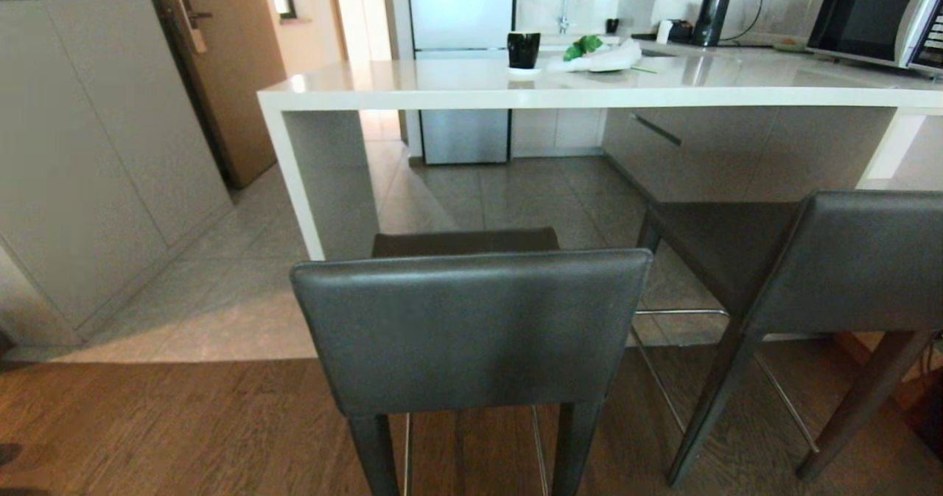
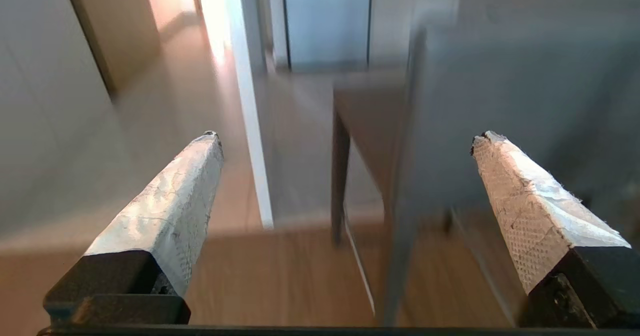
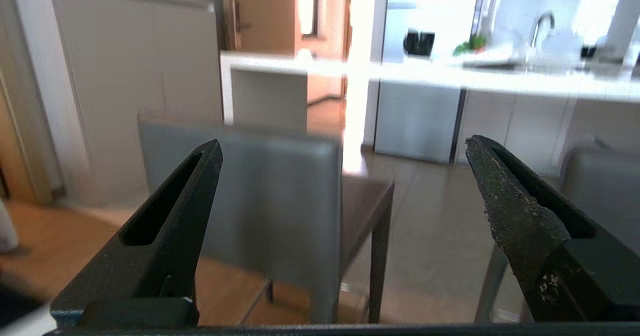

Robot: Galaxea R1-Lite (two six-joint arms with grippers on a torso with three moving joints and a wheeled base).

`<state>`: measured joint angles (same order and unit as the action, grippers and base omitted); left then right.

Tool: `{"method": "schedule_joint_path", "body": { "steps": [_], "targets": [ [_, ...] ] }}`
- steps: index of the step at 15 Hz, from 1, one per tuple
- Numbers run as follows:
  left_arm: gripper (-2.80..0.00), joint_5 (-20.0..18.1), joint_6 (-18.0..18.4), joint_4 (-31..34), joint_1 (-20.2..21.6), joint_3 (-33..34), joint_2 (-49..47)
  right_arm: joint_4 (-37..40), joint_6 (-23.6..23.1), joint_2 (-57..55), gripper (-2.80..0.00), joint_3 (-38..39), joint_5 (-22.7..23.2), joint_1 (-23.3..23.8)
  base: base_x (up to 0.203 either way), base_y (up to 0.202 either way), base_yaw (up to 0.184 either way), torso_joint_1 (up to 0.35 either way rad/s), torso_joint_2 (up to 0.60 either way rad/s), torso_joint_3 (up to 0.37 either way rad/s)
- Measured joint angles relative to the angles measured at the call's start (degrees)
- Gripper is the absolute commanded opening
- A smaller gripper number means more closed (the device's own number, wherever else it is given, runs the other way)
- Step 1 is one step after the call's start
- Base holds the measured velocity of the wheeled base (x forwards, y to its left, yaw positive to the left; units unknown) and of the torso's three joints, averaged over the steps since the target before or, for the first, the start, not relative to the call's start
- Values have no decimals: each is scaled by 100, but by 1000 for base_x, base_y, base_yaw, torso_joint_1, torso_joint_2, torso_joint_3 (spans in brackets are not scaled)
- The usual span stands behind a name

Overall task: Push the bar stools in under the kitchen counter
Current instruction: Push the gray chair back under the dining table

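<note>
Both stools, the near one and its neighbour, stand clear of the surface, so pushing hasn't begun; left gripper and right gripper, gaping wide and empty, must next meet a backrest.

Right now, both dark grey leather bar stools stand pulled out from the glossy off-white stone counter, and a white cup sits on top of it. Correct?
Not quite. The cup on the glossy off-white stone counter is black, as the head view shows. The rest holds: both dark grey leather bar stools, the near one and the one to its right, stand pulled out.
</note>
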<state>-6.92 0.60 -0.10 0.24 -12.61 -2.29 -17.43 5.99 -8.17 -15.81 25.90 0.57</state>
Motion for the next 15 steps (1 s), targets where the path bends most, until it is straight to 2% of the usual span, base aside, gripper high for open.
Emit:
{"method": "schedule_joint_path", "body": {
  "steps": [2, 4, 6, 11, 15],
  "targets": [
    [0, 173, 157, -200, -4, 411, 137, 427, -400, 451, 0, 379, -329, -11, 0, 0, 0, 0, 0, 0],
    [0, 516, 352, -612, -4, 908, 198, 206, -983, 665, 0, 991, -975, -16, 0, 0, 0, 0, 0, 0],
    [0, 696, 231, -681, -11, 1172, 228, 1, -1342, 762, 0, 1431, -1478, -20, 0, 0, 0, 0, 0, 0],
    [0, 717, -49, -84, -17, 1256, 236, 1550, -1261, 817, 0, 1577, -2412, -24, 0, 0, 0, 0, 0, 0],
    [0, 700, -53, -35, -22, 1256, 236, 1658, -938, 817, 0, 1581, -2491, -20, 0, 0, 0, 0, 0, 0]
  ]
}}
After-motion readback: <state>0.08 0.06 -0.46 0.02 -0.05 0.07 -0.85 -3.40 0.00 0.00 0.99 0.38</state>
